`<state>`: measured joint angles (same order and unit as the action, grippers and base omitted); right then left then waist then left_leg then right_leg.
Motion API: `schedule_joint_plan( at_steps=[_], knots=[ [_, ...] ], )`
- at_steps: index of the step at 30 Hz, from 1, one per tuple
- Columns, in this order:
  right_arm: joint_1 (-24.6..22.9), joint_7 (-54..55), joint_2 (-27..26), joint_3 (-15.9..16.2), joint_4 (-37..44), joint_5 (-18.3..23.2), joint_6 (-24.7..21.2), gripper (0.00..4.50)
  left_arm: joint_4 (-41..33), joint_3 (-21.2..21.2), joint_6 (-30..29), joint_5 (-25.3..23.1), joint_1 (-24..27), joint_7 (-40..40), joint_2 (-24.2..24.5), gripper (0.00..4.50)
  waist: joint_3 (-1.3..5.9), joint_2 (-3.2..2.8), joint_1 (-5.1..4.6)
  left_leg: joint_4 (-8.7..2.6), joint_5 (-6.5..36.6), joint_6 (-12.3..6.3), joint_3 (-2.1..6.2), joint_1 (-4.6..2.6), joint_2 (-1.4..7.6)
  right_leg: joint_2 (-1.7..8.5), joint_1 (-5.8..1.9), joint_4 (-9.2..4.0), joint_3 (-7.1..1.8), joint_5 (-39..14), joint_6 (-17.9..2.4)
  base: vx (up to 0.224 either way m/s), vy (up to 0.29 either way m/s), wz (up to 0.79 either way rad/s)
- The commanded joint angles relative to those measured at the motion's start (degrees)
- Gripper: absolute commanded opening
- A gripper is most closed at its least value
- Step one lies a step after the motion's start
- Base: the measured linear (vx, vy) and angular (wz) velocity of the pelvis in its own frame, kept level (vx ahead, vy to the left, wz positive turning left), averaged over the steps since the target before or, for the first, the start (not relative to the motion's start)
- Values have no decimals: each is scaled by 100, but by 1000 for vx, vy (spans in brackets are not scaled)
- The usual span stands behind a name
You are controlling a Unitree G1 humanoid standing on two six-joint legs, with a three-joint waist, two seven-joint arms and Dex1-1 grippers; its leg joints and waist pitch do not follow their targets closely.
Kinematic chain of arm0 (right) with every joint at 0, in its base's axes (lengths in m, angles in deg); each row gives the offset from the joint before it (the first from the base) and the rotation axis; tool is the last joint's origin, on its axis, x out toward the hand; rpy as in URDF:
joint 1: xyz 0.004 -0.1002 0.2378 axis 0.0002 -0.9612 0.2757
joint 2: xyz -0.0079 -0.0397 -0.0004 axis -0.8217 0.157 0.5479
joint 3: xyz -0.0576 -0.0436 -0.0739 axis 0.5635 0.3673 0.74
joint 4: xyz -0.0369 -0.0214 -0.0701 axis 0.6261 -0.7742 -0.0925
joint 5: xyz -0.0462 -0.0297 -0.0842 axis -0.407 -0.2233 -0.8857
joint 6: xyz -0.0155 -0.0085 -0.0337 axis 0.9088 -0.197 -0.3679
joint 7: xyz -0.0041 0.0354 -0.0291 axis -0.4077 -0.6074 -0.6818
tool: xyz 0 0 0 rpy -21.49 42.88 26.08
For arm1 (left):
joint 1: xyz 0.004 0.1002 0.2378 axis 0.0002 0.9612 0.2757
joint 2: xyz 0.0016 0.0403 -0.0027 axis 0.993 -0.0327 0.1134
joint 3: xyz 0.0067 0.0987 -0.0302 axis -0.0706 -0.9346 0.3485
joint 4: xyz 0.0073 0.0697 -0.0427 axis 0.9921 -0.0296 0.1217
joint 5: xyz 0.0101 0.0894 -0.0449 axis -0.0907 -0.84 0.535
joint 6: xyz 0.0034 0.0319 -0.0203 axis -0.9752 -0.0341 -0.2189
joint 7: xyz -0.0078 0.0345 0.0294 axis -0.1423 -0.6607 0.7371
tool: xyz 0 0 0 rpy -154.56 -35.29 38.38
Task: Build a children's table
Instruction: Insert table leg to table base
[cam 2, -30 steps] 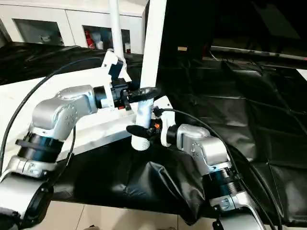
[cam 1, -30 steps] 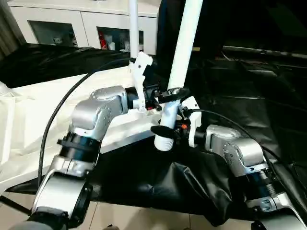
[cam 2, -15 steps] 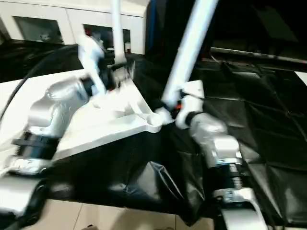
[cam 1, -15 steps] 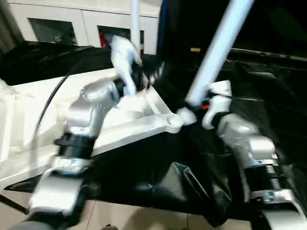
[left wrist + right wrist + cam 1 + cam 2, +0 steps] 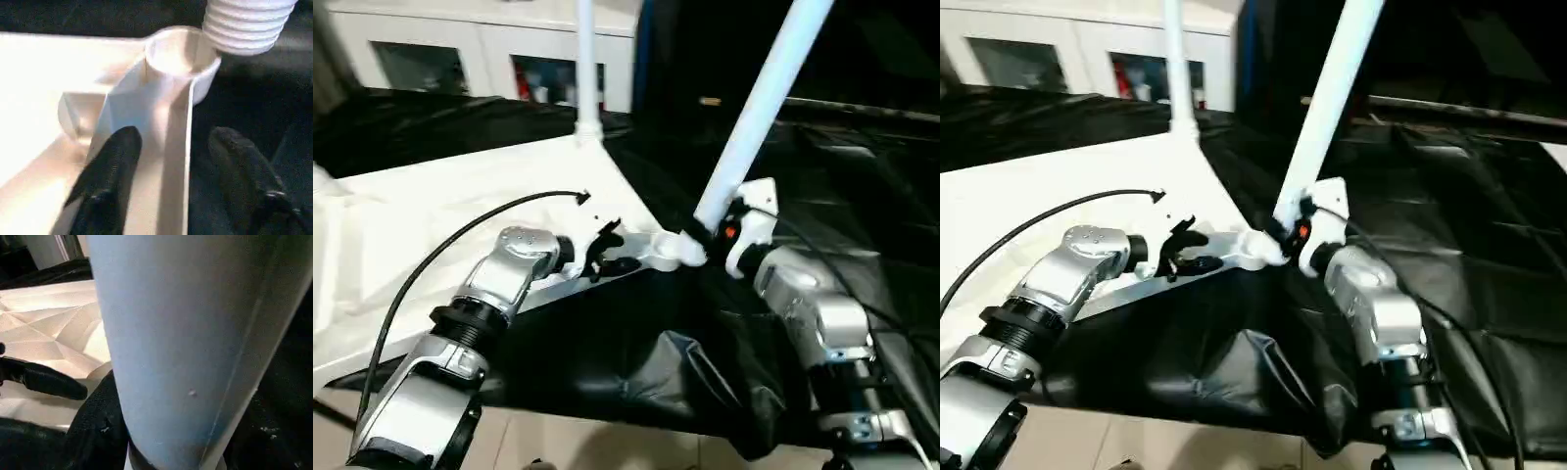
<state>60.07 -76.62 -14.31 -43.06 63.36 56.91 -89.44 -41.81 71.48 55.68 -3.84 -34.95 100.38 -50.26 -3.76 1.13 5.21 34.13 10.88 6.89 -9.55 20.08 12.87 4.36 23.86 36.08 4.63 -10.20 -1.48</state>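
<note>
The right hand (image 5: pixel 717 227) pinches a white leg (image 5: pixel 759 108) slanting up and rightward from the corner socket (image 5: pixel 182 51); the left hand (image 5: pixel 182 161), spread, straddles the tabletop's rim (image 5: pixel 173 147).

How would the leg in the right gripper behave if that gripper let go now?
Probably it would topple: the leg leans steeply, its ribbed end only at the corner socket, not seated. Likely stiff and light, being a hollow plastic tube. Round, so it might roll on the black cloth. The right gripper clamps it low.
</note>
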Motion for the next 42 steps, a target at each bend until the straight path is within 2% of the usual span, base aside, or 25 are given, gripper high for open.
schedule_joint_plan(
  at_steps=[1, 3, 8, 9, 11, 12, 14, 15, 17, 18, 21, 23, 26, 29, 33, 34, 38, 39, 40, 41, 42],
  knots=[
    [-72, 31, 75, -77, 311, 2, -67, 193, 66, -47, 18, -58, -84, 85, 45, 223, 472, -83, 0, -354, 669, 5, -48, 16, -51, 260, -429, -413, -282, -659, -954, 0, 0, 0],
    [-88, 31, 84, -90, 342, 11, -90, 193, 122, -38, 66, -60, -102, 132, 40, 217, 478, -98, -13, -354, 667, 18, -42, 21, -55, 264, -440, -400, -281, -585, -1001, 0, 0, 0],
    [-84, 18, 137, -82, 363, 16, -112, 193, 192, -43, 92, -101, -112, 291, 22, 177, 475, -88, -21, -350, 711, -3, -50, 19, -60, 263, -441, -415, -291, -637, -1039, 0, 0, 0],
    [-81, 13, 149, -91, 372, 18, -117, 193, 221, -41, 120, -119, -120, 290, 9, 168, 473, -113, -19, -348, 729, -3, -49, 19, -62, 265, -439, -420, -291, -671, -1034, 0, 0, 0],
    [-87, 10, 161, -103, 399, 20, -132, 193, 265, -35, 147, -113, -138, 301, -23, 157, 472, -105, -24, -351, 755, -6, -49, 18, -63, 261, -439, -429, -288, -723, -1017, 0, 0, 0],
    [-90, 11, 162, -104, 410, 16, -137, 193, 283, -40, 153, -113, -148, 323, -35, 146, 477, -139, -22, -347, 737, 1, -45, 19, -62, 264, -440, -418, -291, -674, -1033, 0, 0, 0],
    [-105, 11, 166, -99, 443, 1, -146, 193, 374, -60, 197, -134, -181, 365, -86, 133, 477, -111, -25, -348, 738, -12, -48, 21, -65, 259, -446, -426, -290, -648, -1044, 0, 0, 0],
    [-105, 11, 166, -99, 443, 1, -146, 193, 374, -60, 197, -134, -181, 365, -86, 133, 476, -121, -26, -347, 736, -12, -49, 20, -66, 256, -441, -426, -290, -637, -1049, 0, 0, 0],
    [-111, 10, 168, -93, 454, -5, -145, 193, 426, -61, 226, -152, -196, 347, -108, 101, 478, -121, -25, -347, 740, -18, -45, 22, -61, 261, -446, -423, -289, -620, -1070, 0, 0, 0],
    [-113, 11, 166, -89, 459, -8, -142, 193, 468, -64, 238, -160, -208, 346, -122, 94, 473, -156, -30, -349, 789, -15, -47, 10, -59, 257, -430, -439, -287, -639, -1078, 0, 0, 0],
    [-113, 13, 179, -77, 470, 5, -138, 193, 644, -80, 284, -220, -257, 400, -164, 81, 481, -139, -28, -344, 758, -38, -44, 27, -75, 257, -461, -434, -290, -648, -1054, 0, 0, 0],
    [-105, 17, 179, -79, 475, 12, -139, 193, 745, -65, 331, -241, -285, 371, -178, 57, 480, -154, -29, -337, 704, -64, -50, 34, -84, 252, -456, -438, -290, -639, -1045, 0, 0, 0],
    [-85, -19, 178, -86, 491, 31, -157, 193, 961, -33, 450, -294, -351, 311, -206, 45, 480, -158, -25, -340, 730, -68, -48, 29, -79, 256, -452, -449, -287, -761, -1015, 0, 0, 0],
    [-57, -83, 197, -66, 481, 35, -169, 193, 1012, -46, 468, -313, -348, 365, -191, 9, 478, -162, -25, -343, 775, -64, -50, 22, -77, 256, -444, -461, -288, -855, -994, 0, 0, 0],
    [31, -161, 222, -53, 437, 55, -179, 193, 1045, -33, 470, -319, -346, 432, -182, 1, 481, -143, -25, -344, 728, -80, -46, 34, -73, 262, -455, -443, -289, -763, -1022, 0, 0, 0],
    [65, -210, 241, -40, 432, 68, -197, 193, 1012, -5, 460, -296, -349, 452, -180, 0, 480, -116, -29, -345, 715, -93, -50, 36, -71, 259, -454, -444, -290, -752, -1024, 0, 0, 0],
    [118, -439, 319, 39, 470, 156, -327, 193, 896, 39, 562, -218, -338, 624, -161, 0, 478, -124, -25, -340, 647, -147, -53, 39, -67, 262, -452, -432, -294, -664, -1076, 0, 0, 0],
    [137, -597, 365, 96, 491, 189, -373, 193, 617, 16, 643, -107, -229, 951, -98, 0, 484, -71, -25, -341, 632, -168, -57, 42, -64, 271, -463, -434, -296, -663, -1073, 0, 0, 0],
    [180, -760, 408, 159, 472, 205, -388, 193, 149, -51, 784, 72, -30, 1447, 19, 0, 487, -57, -17, -347, 587, -183, -49, 51, -58, 284, -473, -418, -297, -657, -1078, 0, 0, 0],
    [211, -862, 434, 199, 452, 209, -390, 193, -172, -95, 881, 192, 110, 1794, 97, 0, 496, -91, -25, -352, 480, -195, -40, 61, -26, 302, -465, -378, -307, -503, -1130, 0, 0, 0],
    [211, -862, 434, 199, 452, 209, -390, 193, -172, -95, 881, 192, 110, 1794, 97, 0, 489, -95, -35, -346, 469, -206, -51, 53, -24, 296, -445, -378, -313, -450, -1160, 0, 0, 0]
  ],
)
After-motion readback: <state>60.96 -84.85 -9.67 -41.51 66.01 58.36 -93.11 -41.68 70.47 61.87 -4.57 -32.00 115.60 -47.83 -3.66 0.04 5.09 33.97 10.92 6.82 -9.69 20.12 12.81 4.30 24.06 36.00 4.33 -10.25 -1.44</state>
